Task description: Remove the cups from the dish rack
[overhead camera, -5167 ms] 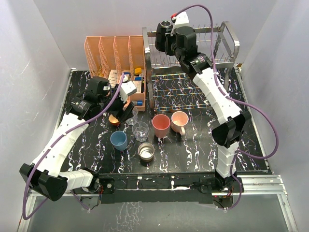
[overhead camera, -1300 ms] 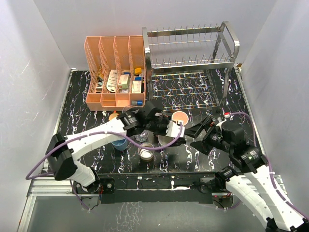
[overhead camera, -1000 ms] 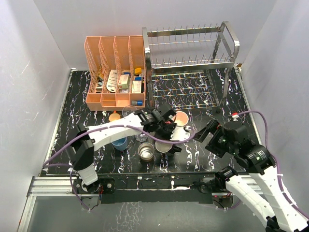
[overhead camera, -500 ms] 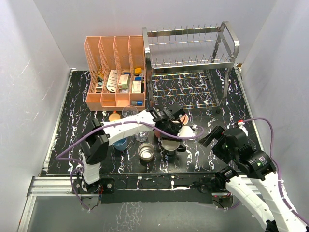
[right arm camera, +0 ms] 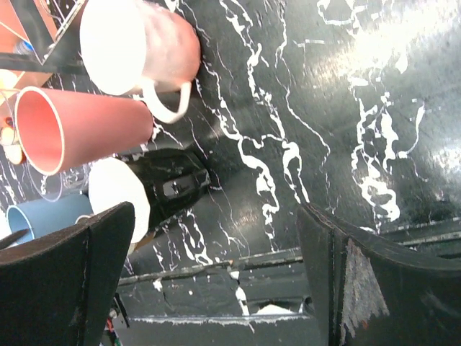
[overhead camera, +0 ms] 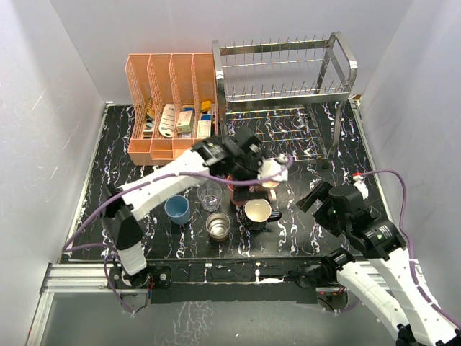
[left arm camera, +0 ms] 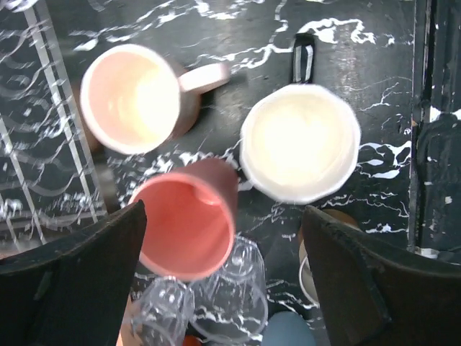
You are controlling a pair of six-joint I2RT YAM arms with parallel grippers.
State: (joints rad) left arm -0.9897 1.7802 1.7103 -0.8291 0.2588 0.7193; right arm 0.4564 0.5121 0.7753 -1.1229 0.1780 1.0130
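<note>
The silver dish rack (overhead camera: 282, 86) at the back holds no cups. In front of it, all upright on the table, are a black mug (overhead camera: 257, 213) with a cream inside, a steel cup (overhead camera: 218, 225), a blue tumbler (overhead camera: 176, 209) and a clear glass (overhead camera: 209, 194). My left gripper (overhead camera: 245, 184) hangs open above the group. Its wrist view looks down on the peach mug (left arm camera: 130, 97), black mug (left arm camera: 300, 140), pink tumbler (left arm camera: 189, 220) and two clear glasses (left arm camera: 241, 288). My right gripper (overhead camera: 313, 196) is open and empty, right of the black mug (right arm camera: 162, 184).
A peach-orange organizer (overhead camera: 173, 108) with small boxes and bottles stands left of the rack. The table's front edge (right arm camera: 238, 267) runs just below my right gripper. Bare table (overhead camera: 317, 173) lies between the cups and the right edge.
My left gripper opened and let go of the black mug, which now stands on the table. It then lifted and drew back toward the rack. The right arm moved down and away from the rack.
</note>
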